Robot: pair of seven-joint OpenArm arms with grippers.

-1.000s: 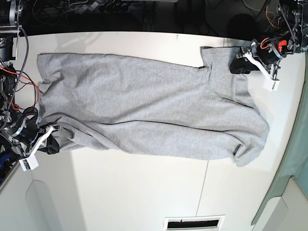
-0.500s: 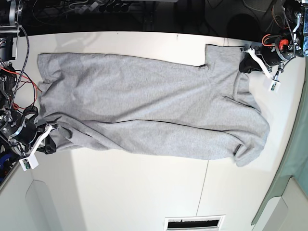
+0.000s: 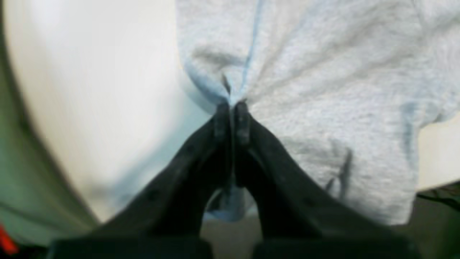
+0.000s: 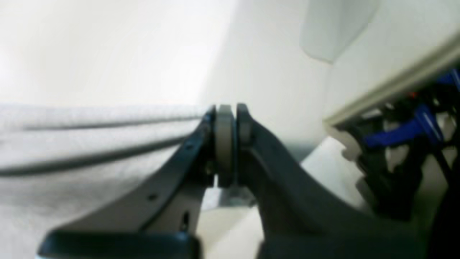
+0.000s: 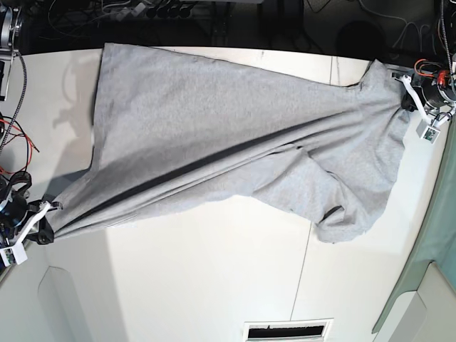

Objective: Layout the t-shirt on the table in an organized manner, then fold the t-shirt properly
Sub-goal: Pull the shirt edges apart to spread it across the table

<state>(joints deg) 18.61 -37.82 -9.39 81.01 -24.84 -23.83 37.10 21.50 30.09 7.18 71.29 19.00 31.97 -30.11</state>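
Stretching the t-shirt [image 5: 214, 135] above the table [image 5: 214, 278], both grippers [image 5: 43, 222] [image 5: 407, 96] pinch opposite corners; layout unfinished, folding unstarted.

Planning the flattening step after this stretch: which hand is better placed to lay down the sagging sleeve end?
Left, probably. The left hand pinches the t-shirt right above the drooping sleeve. The right hand holds the far hem corner, across the table.

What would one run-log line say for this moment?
left gripper: shut on light heather-grey jersey t-shirt | right gripper: shut on t-shirt | shirt: stretched taut between both, over white table
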